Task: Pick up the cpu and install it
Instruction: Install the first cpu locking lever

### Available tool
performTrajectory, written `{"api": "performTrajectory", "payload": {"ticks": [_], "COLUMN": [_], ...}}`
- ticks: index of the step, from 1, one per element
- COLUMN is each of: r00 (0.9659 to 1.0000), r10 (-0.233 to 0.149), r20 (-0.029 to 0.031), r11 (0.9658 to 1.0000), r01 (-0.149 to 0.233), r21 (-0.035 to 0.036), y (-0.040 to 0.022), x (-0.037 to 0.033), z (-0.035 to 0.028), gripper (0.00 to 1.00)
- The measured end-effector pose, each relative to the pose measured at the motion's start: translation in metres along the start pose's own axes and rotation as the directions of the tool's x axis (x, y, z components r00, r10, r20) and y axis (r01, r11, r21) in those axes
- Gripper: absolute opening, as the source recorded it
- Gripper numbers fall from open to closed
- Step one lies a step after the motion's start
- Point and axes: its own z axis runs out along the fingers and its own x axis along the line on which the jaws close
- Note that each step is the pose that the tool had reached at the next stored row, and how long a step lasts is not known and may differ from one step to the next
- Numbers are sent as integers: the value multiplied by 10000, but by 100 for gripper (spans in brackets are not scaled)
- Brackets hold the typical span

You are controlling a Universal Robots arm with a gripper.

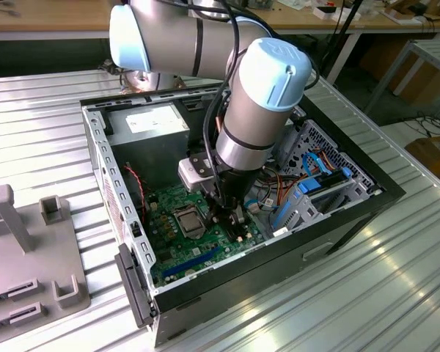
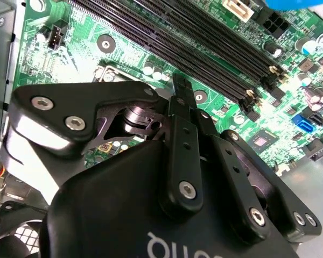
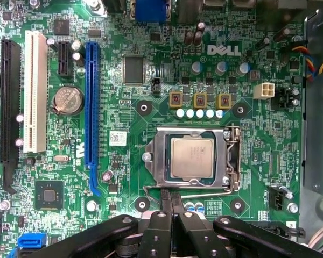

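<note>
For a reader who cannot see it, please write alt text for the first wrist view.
The cpu lies in the metal-framed socket of a green motherboard. The black gripper sits just beside the socket, fingers together, holding nothing. A blue slot and a white slot stand farther off.

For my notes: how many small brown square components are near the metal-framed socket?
3 small brown square components in a row beside the metal-framed socket, first wrist view: one end, middle, other end.

An open computer case lies on the ribbed metal worktop, a grey fixture at the exterior view's left
</note>
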Motion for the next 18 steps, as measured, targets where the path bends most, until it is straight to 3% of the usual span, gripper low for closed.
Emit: {"api": "performTrajectory", "payload": {"ticks": [7, 11, 18], "r00": [9999, 9999, 9999], "r10": [-123, -124, -123], "r20": [-19, -16, -14], "r11": [9999, 9999, 9999], "r01": [123, 124, 123], "r21": [2, 4, 3], "y": [-25, 40, 56], "x": [-1, -3, -1], "z": [11, 9, -180], "gripper": [11, 11, 11]}}
